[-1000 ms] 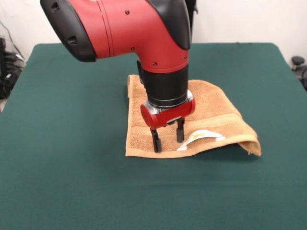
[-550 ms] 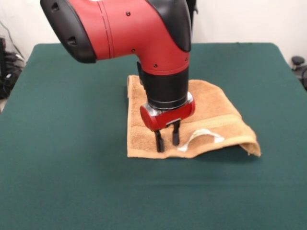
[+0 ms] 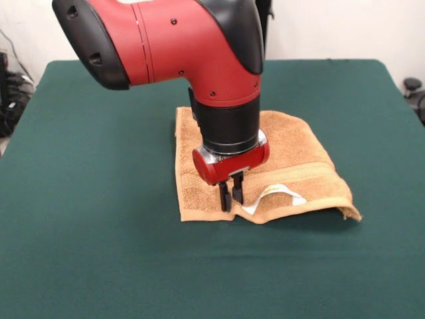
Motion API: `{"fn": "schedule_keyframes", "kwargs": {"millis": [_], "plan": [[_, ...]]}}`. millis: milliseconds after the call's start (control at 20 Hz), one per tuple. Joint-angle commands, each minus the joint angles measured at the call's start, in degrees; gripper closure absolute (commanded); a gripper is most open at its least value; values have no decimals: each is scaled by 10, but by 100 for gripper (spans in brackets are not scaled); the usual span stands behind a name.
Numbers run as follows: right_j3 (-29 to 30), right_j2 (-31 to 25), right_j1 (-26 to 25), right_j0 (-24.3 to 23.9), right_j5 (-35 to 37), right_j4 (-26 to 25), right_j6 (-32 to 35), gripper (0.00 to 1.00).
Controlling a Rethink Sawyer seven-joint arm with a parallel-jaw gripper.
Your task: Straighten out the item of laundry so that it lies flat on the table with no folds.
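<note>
Right now the green desk (image 3: 80, 252) carries the tan towel (image 3: 299, 149) near its middle, folded over, its right front corner lifted off the cloth with a shadow beneath. Red arm (image 3: 179, 46) comes straight down over the towel's front-left part. Pincer (image 3: 231, 197) is clenched on a pinch of towel near the front edge, fingers nearly together, with the white label (image 3: 279, 195) just beside it on the right.

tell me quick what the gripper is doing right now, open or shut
gripper: shut, fingers pinched together on the towel near its front edge, beside the white label.
</note>
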State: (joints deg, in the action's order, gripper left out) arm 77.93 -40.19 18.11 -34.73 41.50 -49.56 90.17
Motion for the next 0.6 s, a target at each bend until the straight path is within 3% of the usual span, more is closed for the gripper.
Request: {"fn": "schedule_keyframes", "kwargs": {"millis": [50,600], "plan": [[-20,2,-77,26,4,-36,-169,100],[-35,-27,-17,33,-8,-27,-162,100]]}}
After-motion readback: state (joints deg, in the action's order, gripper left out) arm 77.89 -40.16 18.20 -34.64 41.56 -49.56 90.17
